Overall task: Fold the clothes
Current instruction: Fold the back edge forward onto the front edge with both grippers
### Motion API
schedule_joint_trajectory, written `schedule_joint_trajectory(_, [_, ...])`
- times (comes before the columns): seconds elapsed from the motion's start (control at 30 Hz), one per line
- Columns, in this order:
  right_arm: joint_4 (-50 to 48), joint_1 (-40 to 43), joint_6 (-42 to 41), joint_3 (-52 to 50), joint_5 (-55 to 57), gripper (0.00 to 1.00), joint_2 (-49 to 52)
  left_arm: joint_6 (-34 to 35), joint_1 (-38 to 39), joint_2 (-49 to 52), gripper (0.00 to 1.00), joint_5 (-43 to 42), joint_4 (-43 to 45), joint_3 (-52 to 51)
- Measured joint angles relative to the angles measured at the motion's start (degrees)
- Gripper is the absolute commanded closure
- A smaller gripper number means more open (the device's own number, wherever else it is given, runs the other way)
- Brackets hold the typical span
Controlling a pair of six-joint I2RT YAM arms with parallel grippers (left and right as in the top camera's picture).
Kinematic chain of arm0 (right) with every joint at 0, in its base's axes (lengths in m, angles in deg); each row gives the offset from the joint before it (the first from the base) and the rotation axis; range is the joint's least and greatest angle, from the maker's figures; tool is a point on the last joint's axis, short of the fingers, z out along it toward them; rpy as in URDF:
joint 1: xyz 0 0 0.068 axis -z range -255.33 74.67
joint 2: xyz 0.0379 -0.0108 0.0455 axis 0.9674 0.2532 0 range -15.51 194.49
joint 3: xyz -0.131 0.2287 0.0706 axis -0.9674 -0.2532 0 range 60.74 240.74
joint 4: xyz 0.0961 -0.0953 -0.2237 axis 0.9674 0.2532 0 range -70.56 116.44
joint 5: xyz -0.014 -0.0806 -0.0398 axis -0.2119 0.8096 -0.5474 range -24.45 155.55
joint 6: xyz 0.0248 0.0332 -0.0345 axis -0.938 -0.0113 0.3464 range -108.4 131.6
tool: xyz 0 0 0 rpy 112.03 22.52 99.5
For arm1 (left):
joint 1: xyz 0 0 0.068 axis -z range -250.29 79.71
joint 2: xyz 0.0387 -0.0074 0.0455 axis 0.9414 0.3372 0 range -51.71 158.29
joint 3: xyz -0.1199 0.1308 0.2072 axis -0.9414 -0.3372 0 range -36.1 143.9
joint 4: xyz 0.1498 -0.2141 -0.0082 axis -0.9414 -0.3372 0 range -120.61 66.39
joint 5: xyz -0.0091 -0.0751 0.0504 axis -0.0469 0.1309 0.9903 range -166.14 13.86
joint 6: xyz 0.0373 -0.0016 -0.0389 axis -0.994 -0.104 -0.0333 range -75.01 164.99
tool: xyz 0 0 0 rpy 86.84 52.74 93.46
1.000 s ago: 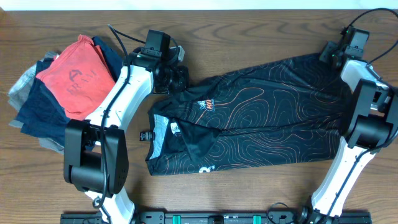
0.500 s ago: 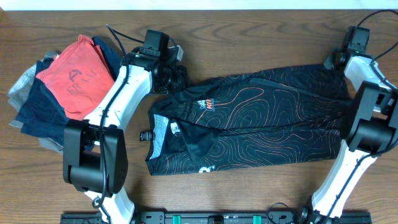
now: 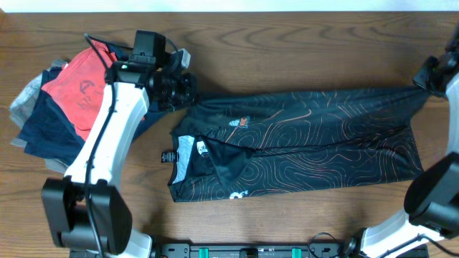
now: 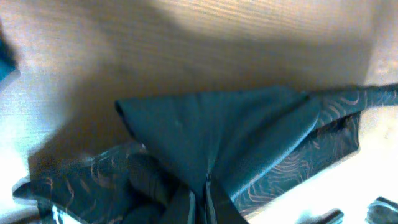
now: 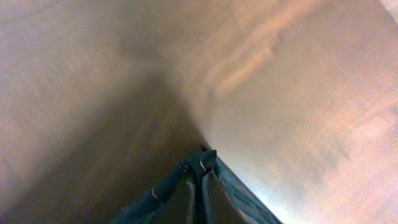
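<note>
Wood-grain table [image 3: 287, 43] fills every view. At far left sits a pile: a red shirt [image 3: 80, 89] over navy garments [image 3: 41, 127], off to the side, likely waiting their turn. The shirt's faint logo is too dim to read.

Next, the left gripper [image 3: 185, 91] is clamped on the upper-left corner of the jersey [image 3: 308, 136]. The wrist view shows cloth fanning out from its closed fingers [image 4: 186, 202]. The jersey lies mid-table, pulled long between the arms, its top edge drawn into a straight line. That hold looks meant to flatten it before a fold. Its near-left part is rumpled, with a flap turned over.

A small orange-and-white logo [image 3: 242, 122], a neck label [image 3: 168, 155] and white marks [image 3: 233, 193] near the bottom edge show, none legible.

At far right, the right gripper [image 3: 426, 77] pinches the upper-right corner, jaws closed on a thin tip of cloth.
</note>
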Motion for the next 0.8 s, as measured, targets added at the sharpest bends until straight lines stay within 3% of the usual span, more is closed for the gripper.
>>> schedule_joint_trajectory(0.17, [10.56, 1.31, 3.56, -0.22, 0.20, 0.94, -0.26, -0.24, 0.02, -0.35, 0.94, -0.42, -10.36, -0.35])
schedule_joint_trajectory(0.33, [14.03, 3.58, 5.14, -2.43, 0.26, 0.98, -0.20, -1.31, 0.07, -0.31, 0.94, -0.44, -15.26, -2.27])
schedule_joint_trajectory(0.47, [13.99, 5.03, 5.46, -5.05, -1.05, 0.83, -0.17, -1.92, 0.81, -0.31, 0.94, -0.42, -16.06, -5.11])
schedule_joint_trajectory(0.6, [13.70, 5.09, 6.08, -6.75, -5.53, 0.78, -0.17, -2.16, 1.79, -0.31, 0.94, -0.37, -15.54, -6.88])
schedule_joint_trajectory(0.67, [12.33, 4.81, 6.45, -8.33, -7.21, 0.70, -0.17, -2.40, 2.19, -0.28, 0.94, -0.37, -15.37, -7.45])
schedule_joint_trajectory(0.8, [6.12, 4.50, 6.84, -12.52, -8.98, 0.64, -0.17, -2.82, 2.29, -0.28, 0.94, -0.35, -14.78, -7.76])
